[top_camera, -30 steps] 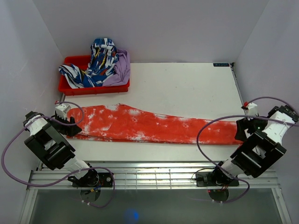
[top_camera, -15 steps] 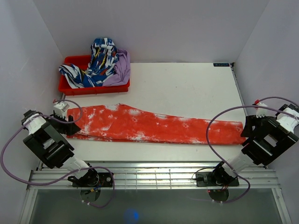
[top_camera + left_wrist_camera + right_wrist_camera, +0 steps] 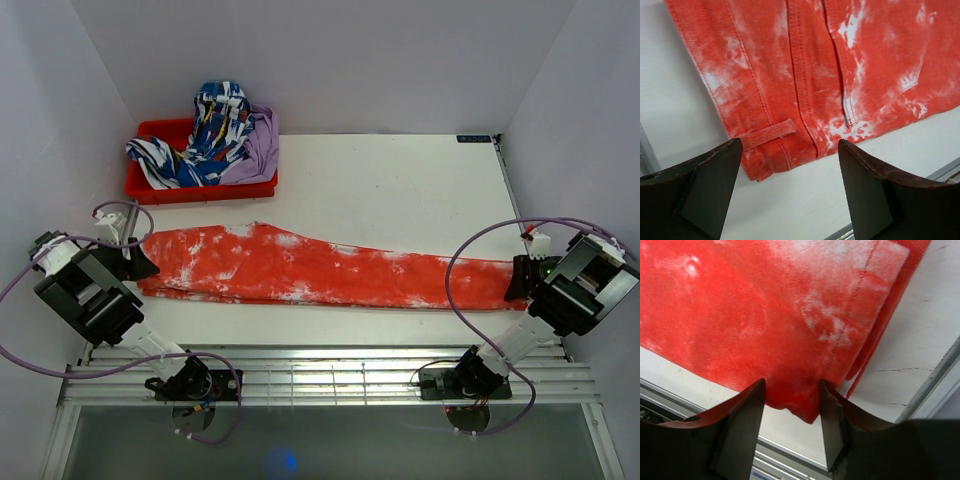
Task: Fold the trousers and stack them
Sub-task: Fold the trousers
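The orange-red tie-dye trousers [image 3: 320,268] lie flat across the table, folded lengthwise, with the waistband at the left and the leg hems at the right. My left gripper [image 3: 140,262] is open just off the waistband's near corner. In the left wrist view the gripper [image 3: 790,145] has its jaws wide apart over the belt loop and bare table, holding nothing, with the trousers [image 3: 815,75] ahead. My right gripper [image 3: 520,280] is at the hem end. In the right wrist view the gripper [image 3: 792,385] is open, and its jaws straddle the near hem corner of the trousers [image 3: 765,305].
A red bin [image 3: 150,188] at the back left holds a blue-and-white patterned garment [image 3: 205,140] and a purple garment [image 3: 262,140]. A metal rail [image 3: 320,370] runs along the table's near edge. Walls close in on both sides; the table's right edge [image 3: 940,385] is beside the hems.
My left arm has drawn back to the left, off the waistband. My right arm swung out to the right, then came back in at the hem corner. The trousers have barely moved.
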Motion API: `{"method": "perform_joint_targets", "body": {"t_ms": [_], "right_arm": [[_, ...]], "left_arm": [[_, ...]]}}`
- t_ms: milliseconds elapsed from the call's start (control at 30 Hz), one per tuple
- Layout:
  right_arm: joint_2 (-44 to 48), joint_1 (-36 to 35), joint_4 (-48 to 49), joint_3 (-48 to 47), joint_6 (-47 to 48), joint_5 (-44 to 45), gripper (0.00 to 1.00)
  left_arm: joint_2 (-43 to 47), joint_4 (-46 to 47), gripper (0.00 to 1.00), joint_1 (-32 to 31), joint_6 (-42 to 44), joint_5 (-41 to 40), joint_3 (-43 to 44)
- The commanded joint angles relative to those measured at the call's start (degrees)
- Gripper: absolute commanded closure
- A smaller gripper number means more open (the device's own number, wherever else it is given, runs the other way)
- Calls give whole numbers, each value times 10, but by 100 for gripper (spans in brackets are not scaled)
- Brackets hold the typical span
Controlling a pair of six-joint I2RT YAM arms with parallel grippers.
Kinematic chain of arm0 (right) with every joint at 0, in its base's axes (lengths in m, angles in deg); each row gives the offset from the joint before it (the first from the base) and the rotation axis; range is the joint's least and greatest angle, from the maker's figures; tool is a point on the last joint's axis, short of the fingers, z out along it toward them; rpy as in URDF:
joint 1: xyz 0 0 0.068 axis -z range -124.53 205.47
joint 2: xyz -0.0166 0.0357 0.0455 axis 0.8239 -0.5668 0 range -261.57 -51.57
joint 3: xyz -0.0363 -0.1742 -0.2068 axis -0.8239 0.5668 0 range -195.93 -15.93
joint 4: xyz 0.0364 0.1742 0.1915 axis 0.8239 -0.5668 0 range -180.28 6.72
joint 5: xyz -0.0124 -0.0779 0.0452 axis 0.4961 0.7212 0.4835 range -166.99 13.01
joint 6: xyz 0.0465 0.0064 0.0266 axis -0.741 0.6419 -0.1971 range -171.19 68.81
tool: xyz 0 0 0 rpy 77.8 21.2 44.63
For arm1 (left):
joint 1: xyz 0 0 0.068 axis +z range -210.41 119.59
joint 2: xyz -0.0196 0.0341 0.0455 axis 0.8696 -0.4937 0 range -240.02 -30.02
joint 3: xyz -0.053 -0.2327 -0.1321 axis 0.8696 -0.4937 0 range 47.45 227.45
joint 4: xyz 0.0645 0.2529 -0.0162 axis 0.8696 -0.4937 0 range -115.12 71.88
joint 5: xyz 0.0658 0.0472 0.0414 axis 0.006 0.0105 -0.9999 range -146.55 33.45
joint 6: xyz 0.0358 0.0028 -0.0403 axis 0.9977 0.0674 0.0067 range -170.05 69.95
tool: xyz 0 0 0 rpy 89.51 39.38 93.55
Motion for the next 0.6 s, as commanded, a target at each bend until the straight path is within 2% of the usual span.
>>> {"method": "perform_joint_targets", "body": {"t_ms": [0, 67, 167, 200, 267, 300, 333, 367, 400, 467, 500, 567], "right_arm": [[-12, 2, 29, -32, -16, 11, 50], [-17, 2, 22, -36, -17, 11, 55], [-22, 2, 22, -36, -15, 20, 74], [-22, 2, 22, -36, -15, 22, 83], [-20, 2, 17, -44, -16, 18, 85], [-12, 2, 13, -47, -15, 14, 78], [-8, 2, 8, -56, -15, 11, 72], [-3, 2, -5, -62, -17, 5, 59], [5, 2, -12, -68, -24, 4, 38], [13, 5, -27, -83, -27, -2, 28], [20, 6, -33, -85, -29, -1, 17], [27, 10, -31, -87, -33, 12, 11]], "left_arm": [[4, 41, 12, 1, -42, -41, -7], [10, 61, 13, 1, -57, -60, -21], [7, 88, 16, -2, -61, -93, -51], [5, 97, 21, -2, -60, -110, -57], [-1, 105, 26, -2, -57, -127, -71], [-3, 107, 32, -2, -55, -137, -73], [-1, 107, 33, -2, -51, -138, -76], [3, 107, 33, -1, -45, -136, -78], [15, 109, 33, -1, -44, -134, -80], [30, 107, 27, -1, -43, -116, -82], [44, 100, 26, -1, -36, -106, -82], [57, 92, 24, -1, -31, -79, -79]]}}
